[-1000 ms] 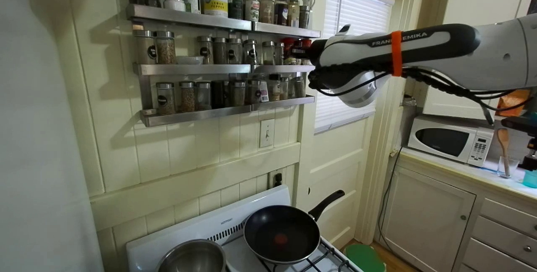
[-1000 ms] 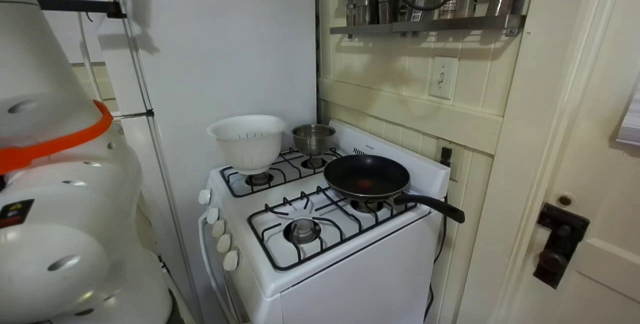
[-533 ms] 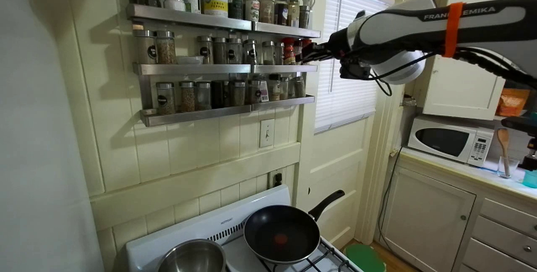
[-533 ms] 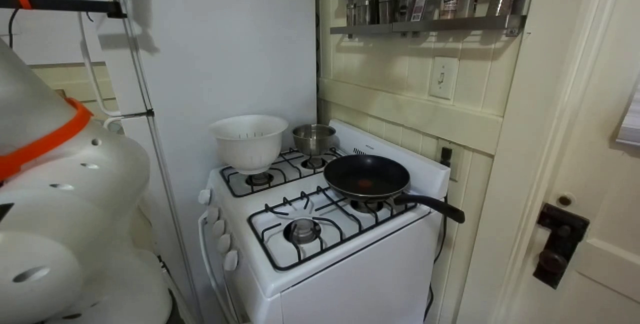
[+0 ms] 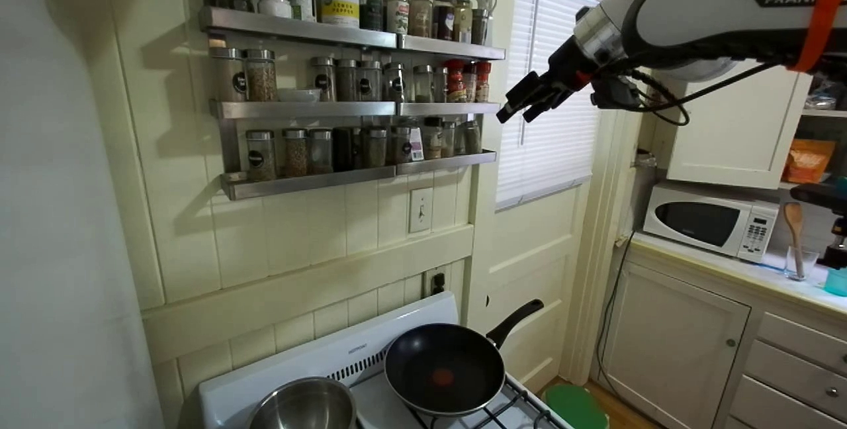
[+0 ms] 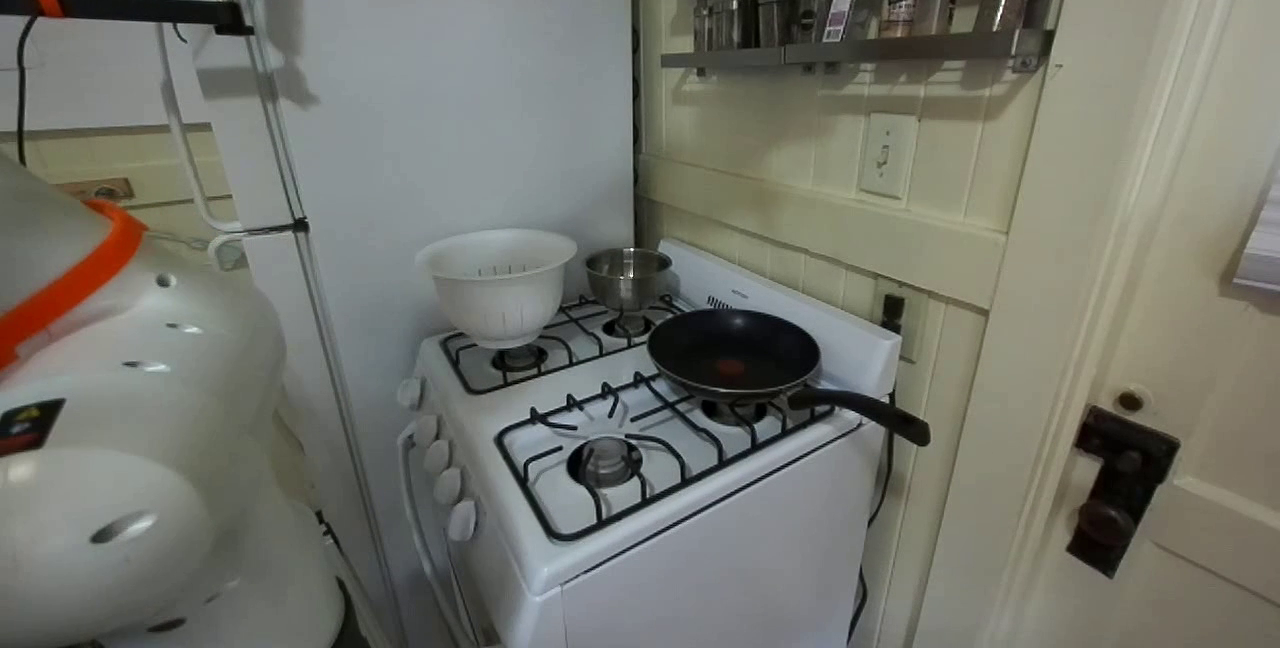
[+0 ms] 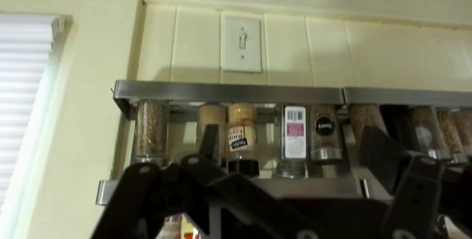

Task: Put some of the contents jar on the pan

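Observation:
The pan (image 5: 445, 369), black with a long handle, sits on a back burner of the stove in both exterior views; its inside shows only a red dot. Many jars stand on the wall shelves, among them a red-capped jar (image 5: 456, 83) on the middle shelf and a black-capped jar (image 7: 242, 139) on the lower one. Which jar is meant cannot be told. My gripper (image 5: 517, 114) hangs in front of the blinds, off the shelves' right end, tilted downward. In the upside-down wrist view its fingers (image 7: 379, 154) stand wide apart, open, with the lower shelf's jars beyond them.
A steel pot (image 6: 627, 280) and a white colander (image 6: 500, 288) share the stove (image 6: 720, 528) with the pan. The steel shelf edges (image 5: 450, 108) jut from the wall near my gripper. To the right are a microwave (image 5: 711, 220) and an open cabinet door (image 5: 734, 124).
My gripper has drawn back rightward from the middle shelf's right end, tipped downward, and its fingers have spread. The arm part at the top of an exterior view has left that view.

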Robot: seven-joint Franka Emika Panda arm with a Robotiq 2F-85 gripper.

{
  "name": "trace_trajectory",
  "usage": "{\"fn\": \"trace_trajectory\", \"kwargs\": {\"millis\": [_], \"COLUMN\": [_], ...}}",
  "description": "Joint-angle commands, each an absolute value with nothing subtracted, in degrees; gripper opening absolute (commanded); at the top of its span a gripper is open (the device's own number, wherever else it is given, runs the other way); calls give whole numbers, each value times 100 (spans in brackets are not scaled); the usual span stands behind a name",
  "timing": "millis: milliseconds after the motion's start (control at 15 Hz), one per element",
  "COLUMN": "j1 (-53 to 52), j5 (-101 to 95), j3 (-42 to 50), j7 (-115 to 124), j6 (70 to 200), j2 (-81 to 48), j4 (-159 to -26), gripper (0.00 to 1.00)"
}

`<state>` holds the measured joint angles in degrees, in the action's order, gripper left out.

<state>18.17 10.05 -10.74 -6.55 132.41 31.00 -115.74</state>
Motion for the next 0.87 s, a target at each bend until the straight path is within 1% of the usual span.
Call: {"fn": "trace_trajectory", "kwargs": {"millis": [0,200,267,467,533,600,800], "j1": [1728,1857,1296,1135,999,974,939], "j5": [853,886,473,327,324,323,332], "j3": [-965,-963,-545,-114,-181,-51,81], "j7": [-440,-370,-72,-102,-63,-82,-105], "j6": [11657,10280,9928,8832,9397,9169,9058], "j2": [3123,3089,2997,2854,3045,3019,2925], "j4": [-11125,-10748,-10647,-10408,-10644,-10600,-10545], "gripper": [100,100,100,100,100,100,100]}}
